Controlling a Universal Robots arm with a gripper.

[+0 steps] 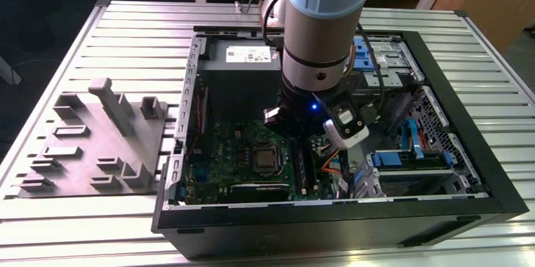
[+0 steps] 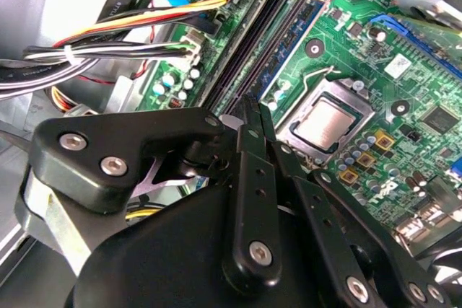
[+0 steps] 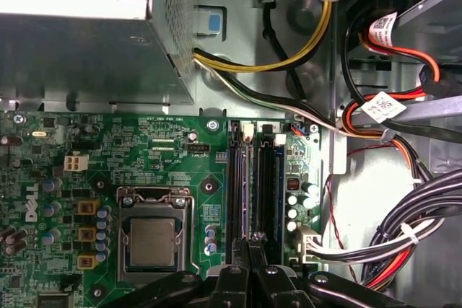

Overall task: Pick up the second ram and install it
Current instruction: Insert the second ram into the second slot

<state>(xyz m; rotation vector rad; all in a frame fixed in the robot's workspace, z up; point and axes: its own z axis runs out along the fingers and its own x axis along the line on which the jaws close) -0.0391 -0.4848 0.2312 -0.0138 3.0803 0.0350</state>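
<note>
My gripper (image 2: 253, 106) (image 3: 253, 239) is shut, its two black fingertips pressed together right above the long black memory slots (image 3: 242, 178) (image 2: 242, 63). I see nothing between the fingers. A thin blue-green stick (image 2: 292, 52) stands on edge in the slot row beside the CPU socket (image 2: 328, 120) (image 3: 153, 239), starting at my fingertips. Whether it is the second ram, and whether the tips touch it, I cannot tell. In the exterior view the arm (image 1: 322, 41) reaches straight down into the open computer case (image 1: 334, 214), over the green motherboard (image 1: 242, 148).
Bundles of orange, yellow and black cables (image 2: 108, 41) (image 3: 390, 106) run close beside the slots. The metal power supply box (image 3: 72, 34) sits past the board. A grey holder fixture (image 1: 92, 141) lies on the slatted table at the exterior view's left.
</note>
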